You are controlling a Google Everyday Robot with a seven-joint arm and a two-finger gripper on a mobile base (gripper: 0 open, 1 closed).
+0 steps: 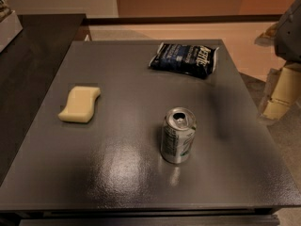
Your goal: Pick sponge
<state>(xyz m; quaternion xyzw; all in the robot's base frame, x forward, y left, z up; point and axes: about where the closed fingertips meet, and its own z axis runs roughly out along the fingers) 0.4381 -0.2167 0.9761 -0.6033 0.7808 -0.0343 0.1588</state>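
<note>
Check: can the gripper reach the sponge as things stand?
Probably yes. The gripper hangs beyond the right edge of the table, and the sponge lies alone on the left side. The upright can and the chip bag leave a gap between them.

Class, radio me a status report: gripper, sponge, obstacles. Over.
Gripper right of table. Sponge flat, left side, untouched. Soda can upright mid-table, chip bag at back, both apart from sponge.
</note>
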